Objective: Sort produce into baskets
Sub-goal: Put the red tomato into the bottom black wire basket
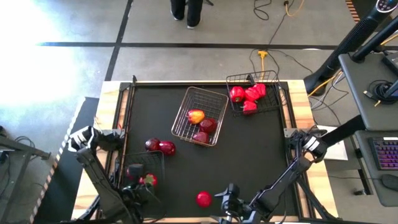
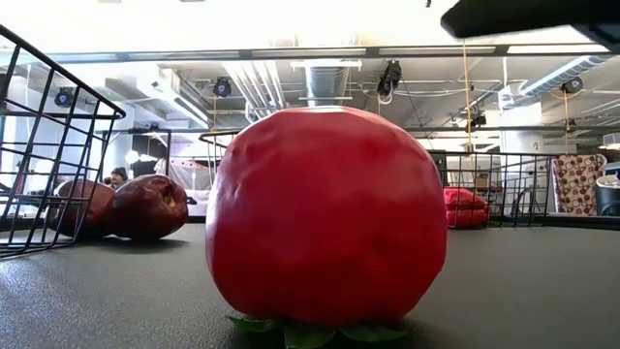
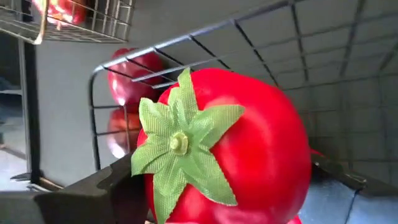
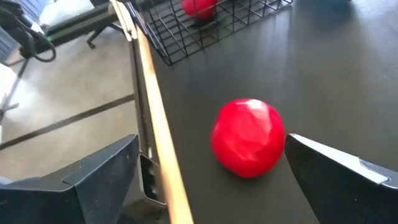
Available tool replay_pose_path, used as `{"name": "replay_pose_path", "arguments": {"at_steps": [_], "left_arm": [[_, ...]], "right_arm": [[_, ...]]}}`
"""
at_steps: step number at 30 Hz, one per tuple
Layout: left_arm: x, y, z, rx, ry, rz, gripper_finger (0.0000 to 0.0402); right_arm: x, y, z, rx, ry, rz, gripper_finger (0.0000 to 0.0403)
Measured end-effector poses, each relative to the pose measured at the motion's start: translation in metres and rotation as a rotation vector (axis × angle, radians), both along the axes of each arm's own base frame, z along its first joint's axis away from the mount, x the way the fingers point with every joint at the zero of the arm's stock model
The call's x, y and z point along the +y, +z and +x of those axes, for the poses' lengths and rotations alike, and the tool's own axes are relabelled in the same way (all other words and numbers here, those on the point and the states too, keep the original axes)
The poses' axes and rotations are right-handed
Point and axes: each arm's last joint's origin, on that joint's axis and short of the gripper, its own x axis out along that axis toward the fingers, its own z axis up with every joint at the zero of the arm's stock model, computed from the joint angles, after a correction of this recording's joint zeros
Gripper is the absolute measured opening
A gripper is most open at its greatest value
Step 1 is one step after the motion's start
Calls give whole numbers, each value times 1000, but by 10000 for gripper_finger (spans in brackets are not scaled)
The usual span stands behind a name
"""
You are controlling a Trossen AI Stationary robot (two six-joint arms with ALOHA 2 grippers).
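Observation:
A round red tomato with a green stem fills the space between the fingers of my left gripper, inside the black wire basket at the table's near left. A second tomato rests stem-down on its green leaves near the table's front edge. My right gripper stands open just short of it, one finger to each side, touching nothing. Two dark red apples lie on the table beside the black basket. My left gripper has the tomato between its two fingers, one finger on one flank and the other on the opposite flank. The fingers slant down into the basket, and the stem faces back toward the wrist. Whether the tomato rests on the basket floor is hidden.
A silvery basket at the table's middle holds a yellow-red apple and dark apples. A black basket at the far right holds red peppers. The wooden table edge runs close beside the loose tomato.

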Motion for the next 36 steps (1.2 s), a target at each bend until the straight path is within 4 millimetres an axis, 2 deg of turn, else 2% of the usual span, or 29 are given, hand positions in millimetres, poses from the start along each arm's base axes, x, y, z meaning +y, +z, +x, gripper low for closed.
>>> {"name": "replay_pose_path", "arguments": {"at_steps": [6,11,19,25,36], "left_arm": [[8,-7,10,43,39,67,293],[10,-10,16,22,102,47,292],[12,-10,18,12,173,22,321],[12,-9,19,-17,174,33,342],[13,-9,19,0,149,41,343]], "right_arm": [[-1,-3,1,12,9,-19,393],[-2,-3,2,14,20,-40,393],[-2,-3,2,15,21,-40,393],[-2,-3,2,15,21,-40,393],[-2,-3,2,15,21,-40,393]]}}
